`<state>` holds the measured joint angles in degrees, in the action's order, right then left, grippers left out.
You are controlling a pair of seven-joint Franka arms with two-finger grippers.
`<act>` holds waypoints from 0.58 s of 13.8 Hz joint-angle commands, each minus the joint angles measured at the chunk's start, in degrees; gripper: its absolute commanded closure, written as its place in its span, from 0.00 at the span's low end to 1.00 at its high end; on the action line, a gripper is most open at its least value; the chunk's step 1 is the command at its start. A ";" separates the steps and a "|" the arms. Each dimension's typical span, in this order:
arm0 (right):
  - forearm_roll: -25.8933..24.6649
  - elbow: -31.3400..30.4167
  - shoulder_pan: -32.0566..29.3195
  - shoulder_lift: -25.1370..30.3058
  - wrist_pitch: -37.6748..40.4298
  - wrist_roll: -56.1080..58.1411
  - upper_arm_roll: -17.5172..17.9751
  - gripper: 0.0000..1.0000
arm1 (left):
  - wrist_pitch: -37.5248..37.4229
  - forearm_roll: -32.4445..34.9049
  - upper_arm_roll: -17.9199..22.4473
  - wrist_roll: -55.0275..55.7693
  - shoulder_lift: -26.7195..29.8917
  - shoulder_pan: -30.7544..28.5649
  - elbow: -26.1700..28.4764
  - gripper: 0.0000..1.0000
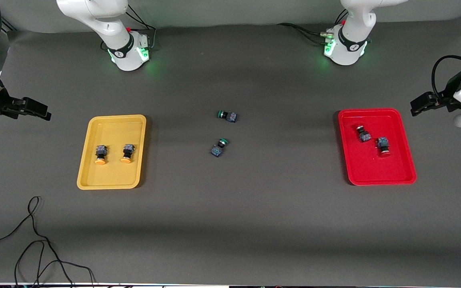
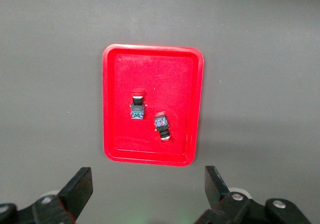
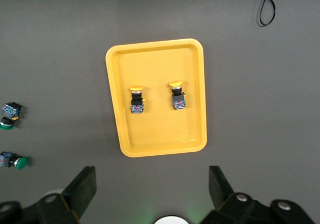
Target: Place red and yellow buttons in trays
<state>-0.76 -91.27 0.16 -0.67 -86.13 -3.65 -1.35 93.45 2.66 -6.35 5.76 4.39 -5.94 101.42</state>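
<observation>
Two yellow-capped buttons [image 1: 101, 154] [image 1: 127, 153] lie side by side in the yellow tray [image 1: 112, 128] toward the right arm's end. They also show in the right wrist view [image 3: 136, 100] [image 3: 177, 95], in that tray [image 3: 160, 63]. Two red-capped buttons [image 1: 363, 134] [image 1: 383, 146] lie in the red tray [image 1: 374, 168] toward the left arm's end; the left wrist view shows them too [image 2: 137, 105] [image 2: 162, 127], in the tray [image 2: 165, 73]. My right gripper [image 1: 34, 109] [image 3: 152, 186] is open and empty, raised over the table beside the yellow tray. My left gripper [image 1: 422, 105] [image 2: 149, 186] is open and empty, raised beside the red tray.
Two green-capped buttons [image 1: 227, 115] [image 1: 219, 147] lie on their sides mid-table between the trays; the right wrist view shows them as well [image 3: 9, 115] [image 3: 13, 161]. A loose black cable [image 1: 34, 240] lies near the front edge toward the right arm's end.
</observation>
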 commanded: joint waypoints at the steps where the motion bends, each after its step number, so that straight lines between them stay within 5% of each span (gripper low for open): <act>1: -0.56 -0.13 -0.78 -0.03 -0.79 5.22 -0.75 0.00 | -1.78 0.41 -0.42 -0.05 -0.61 -0.13 -1.57 0.00; 8: -0.47 -1.97 -0.25 0.76 -2.37 5.50 -1.02 0.00 | -4.24 2.08 -0.94 -0.14 -0.18 -0.22 -1.75 0.00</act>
<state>-0.76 -91.65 -0.07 -0.89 -86.93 0.56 -2.54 91.06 3.49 -6.52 5.73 4.39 -5.94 101.32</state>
